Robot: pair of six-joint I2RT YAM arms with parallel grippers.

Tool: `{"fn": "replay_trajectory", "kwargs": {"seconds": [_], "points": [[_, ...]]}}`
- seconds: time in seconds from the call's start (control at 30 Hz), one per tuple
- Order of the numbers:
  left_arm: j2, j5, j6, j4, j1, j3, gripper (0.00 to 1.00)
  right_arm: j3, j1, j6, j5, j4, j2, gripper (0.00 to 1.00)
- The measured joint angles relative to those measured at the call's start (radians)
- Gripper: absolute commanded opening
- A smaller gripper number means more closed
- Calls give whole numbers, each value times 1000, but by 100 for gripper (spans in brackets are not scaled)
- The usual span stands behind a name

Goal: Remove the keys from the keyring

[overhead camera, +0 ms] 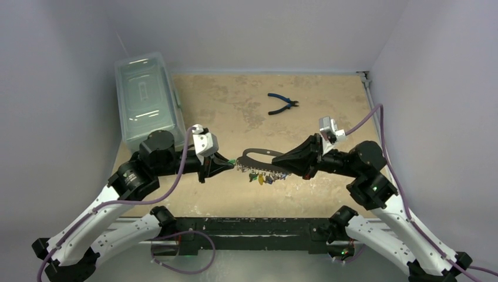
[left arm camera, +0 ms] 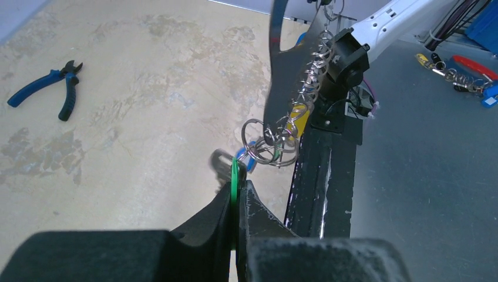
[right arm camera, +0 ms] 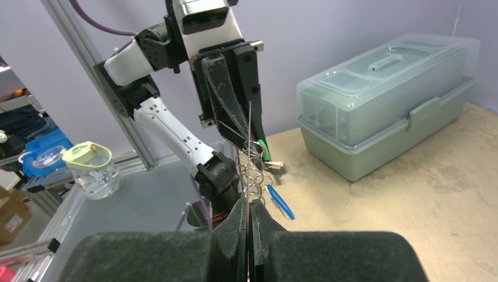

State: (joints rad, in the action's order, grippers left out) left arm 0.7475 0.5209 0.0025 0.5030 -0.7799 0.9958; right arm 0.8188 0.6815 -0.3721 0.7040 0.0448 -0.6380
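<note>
The bench (overhead camera: 235,106) was a mottled tan slab, matt and hard; a clear lidded plastic box (overhead camera: 147,97) stood at its far left edge; blue-handled pliers (overhead camera: 283,104) lay far back, well apart from the work. The keyring (overhead camera: 261,154) hung in the air above the bench between the two arms, a thin-rimmed flat loop, stiff and light by the look of it; the right fingers (right arm camera: 235,220) were clenched on its rim, seen edge-on. Along its lower edge ran a row of small wire split rings (left arm camera: 270,141), springy and likely slippery; from these the keys (overhead camera: 261,177) dangled loose. The left fingers (left arm camera: 218,212) were clenched on a green key (left arm camera: 235,179), thin flat plastic; its head seemed the best hold, since bare wire would probably slide out of the pads.
</note>
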Motion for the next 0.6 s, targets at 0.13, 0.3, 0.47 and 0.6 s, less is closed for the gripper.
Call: {"fn": "replay_trajectory", "kwargs": {"seconds": [0.13,0.3,0.47,0.6], "points": [[-8,1,3,6,0,8,0,0,0,6,-35,-17,5,0],[-9,0,10,32,0,19,0,0,0,7,-75,-32,13,0],[-10,-1,18,66,0,31,0,0,0,12,-92,-34,11,0],[-2,-1,18,77,0,42,0,0,0,16,-93,-37,2,0]]}}
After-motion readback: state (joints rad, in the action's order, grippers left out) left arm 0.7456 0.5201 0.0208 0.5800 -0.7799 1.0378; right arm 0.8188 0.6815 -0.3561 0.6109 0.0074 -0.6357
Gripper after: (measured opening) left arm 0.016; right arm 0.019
